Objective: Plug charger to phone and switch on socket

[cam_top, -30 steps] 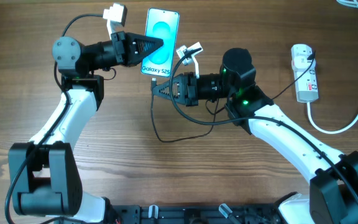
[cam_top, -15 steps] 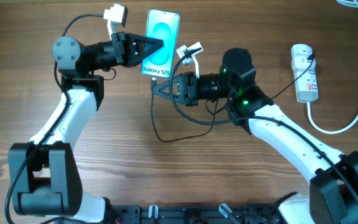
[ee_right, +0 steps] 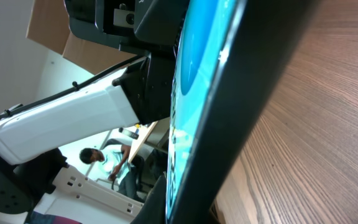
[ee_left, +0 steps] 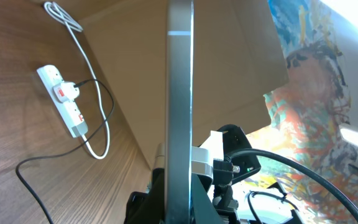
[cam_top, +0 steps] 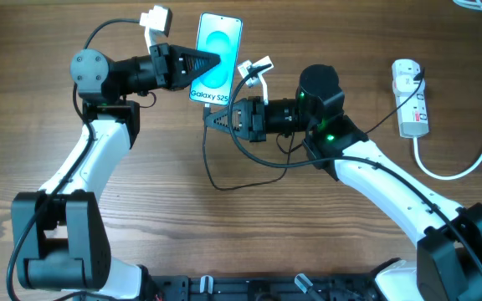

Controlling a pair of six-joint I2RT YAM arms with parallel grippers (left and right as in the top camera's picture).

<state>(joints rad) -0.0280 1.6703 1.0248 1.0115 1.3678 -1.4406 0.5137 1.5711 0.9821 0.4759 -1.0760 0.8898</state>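
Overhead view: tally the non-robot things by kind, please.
phone: 1
white power strip: 1
black charger cable: 1
thick white cord: 1
Total: 4

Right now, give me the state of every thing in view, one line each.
phone, screen lit, gripped at its edge.
left gripper, shut on the phone.
right gripper, shut on the charger below the phone.
charger, plugged into socket; phone end not visibly seated.
socket, switch position unreadable.
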